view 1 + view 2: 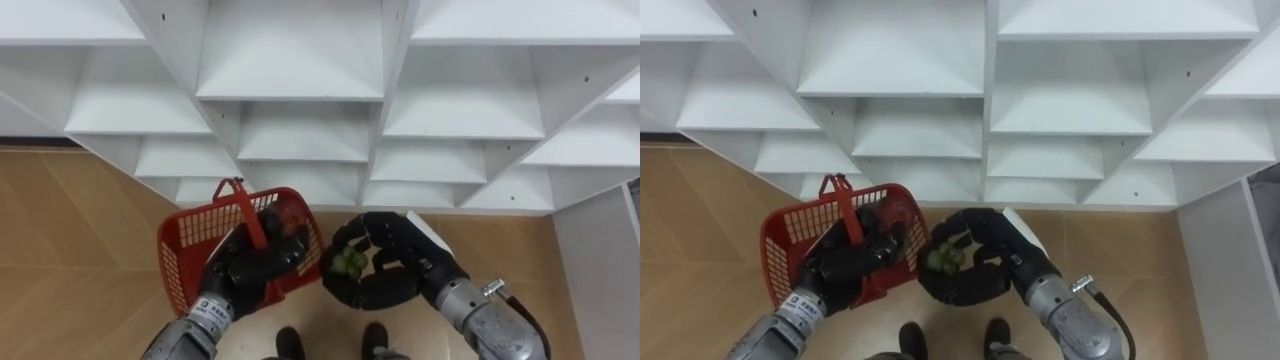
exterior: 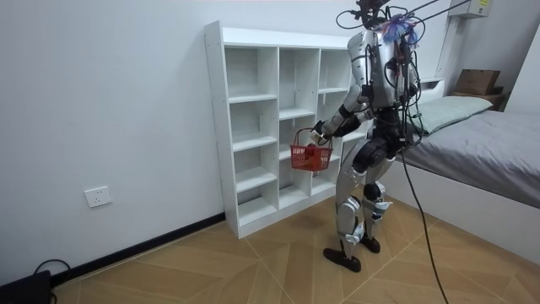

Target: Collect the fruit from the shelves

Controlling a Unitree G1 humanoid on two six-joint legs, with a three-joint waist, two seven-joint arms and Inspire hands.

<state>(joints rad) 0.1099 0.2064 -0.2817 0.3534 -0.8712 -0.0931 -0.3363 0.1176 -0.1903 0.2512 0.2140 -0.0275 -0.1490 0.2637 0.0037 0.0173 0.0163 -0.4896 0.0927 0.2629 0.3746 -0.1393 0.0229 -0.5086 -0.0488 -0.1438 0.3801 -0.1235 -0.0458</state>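
Spillage was the main danger at that moment. The robot stood upright facing the white closet [image 1: 290, 90], its left hand [image 1: 250, 268] curled tight round the handle of the red basket [image 1: 185, 245] and holding it clear of the wooden floor [image 1: 80, 230]. Its right hand [image 1: 395, 278] was clamped round a green fruit [image 1: 349, 262], which sat just beside the basket's right rim and not yet over the opening. If that hand had loosened there, the fruit would probably have slipped past the rim and dropped near the robot's feet, where it could have rolled away or bruised. The fruit looked lumpy, perhaps a small bunch, so too hard a squeeze might have crushed it or shed pieces. The basket hung from 1 hand and sat tilted, so a knock from the right hand against the rim could have swung it and tipped out the reddish thing [image 1: 291, 214] inside, which was too hidden to name. The left hand also lay across part of the opening, so the clear space for a drop looked narrow, and the fruit might have bounced off the fingers rather than landing inside.
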